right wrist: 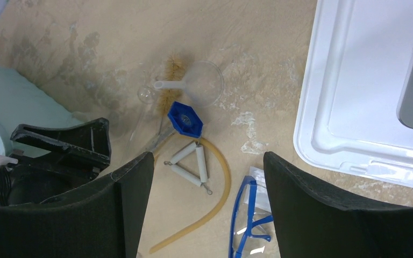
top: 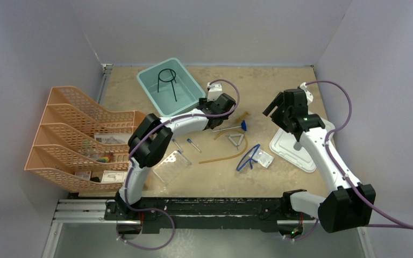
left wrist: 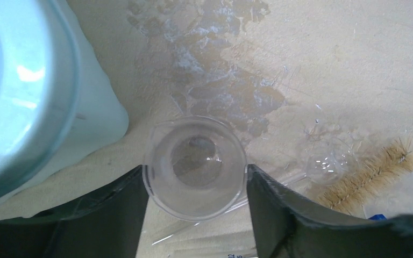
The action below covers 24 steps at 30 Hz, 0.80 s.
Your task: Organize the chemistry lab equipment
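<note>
My left gripper is beside the teal bin's right corner. In the left wrist view my left gripper is closing on a clear glass beaker, its jaws touching the rim on both sides. My right gripper is open and empty above the table. The right wrist view puts my right gripper over the white triangle, amber tubing and blue-framed safety glasses. The bristle brush and a small round flask lie right of the beaker. The black ring stand stands in the bin.
The teal bin sits at the back, its pale lid at the right. The orange mesh organizer fills the left side. A clear rack, two blue-capped tubes and a clear funnel lie mid-table.
</note>
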Tool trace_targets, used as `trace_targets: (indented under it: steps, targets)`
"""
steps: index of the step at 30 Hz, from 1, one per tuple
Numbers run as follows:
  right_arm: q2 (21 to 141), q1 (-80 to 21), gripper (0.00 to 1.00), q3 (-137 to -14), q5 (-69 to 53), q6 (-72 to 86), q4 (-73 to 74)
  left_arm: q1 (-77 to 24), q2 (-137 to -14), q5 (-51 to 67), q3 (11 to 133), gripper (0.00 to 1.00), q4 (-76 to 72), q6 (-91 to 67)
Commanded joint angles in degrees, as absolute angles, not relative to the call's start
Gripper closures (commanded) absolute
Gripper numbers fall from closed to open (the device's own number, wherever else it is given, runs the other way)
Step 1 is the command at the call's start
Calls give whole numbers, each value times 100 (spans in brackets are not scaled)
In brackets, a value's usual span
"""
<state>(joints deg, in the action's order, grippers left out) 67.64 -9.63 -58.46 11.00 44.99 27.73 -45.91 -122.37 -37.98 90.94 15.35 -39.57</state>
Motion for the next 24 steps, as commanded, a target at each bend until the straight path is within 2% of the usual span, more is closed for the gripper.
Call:
trace_targets:
  steps: [1,6,24]
  targets:
    - [6538,-949,24,-5786,1279,4482,2772,-4583,-12274,-4052,9304,41,1116,-3819]
    - [6480,-950,25,-5782,1291,4452,2814,-4597,-12223,-4038,9266,52,927,-3646]
    - [6459,-950,25,-5781,1324,4401,2766,-4742,-10895,-2973,8815,59,809,-3119]
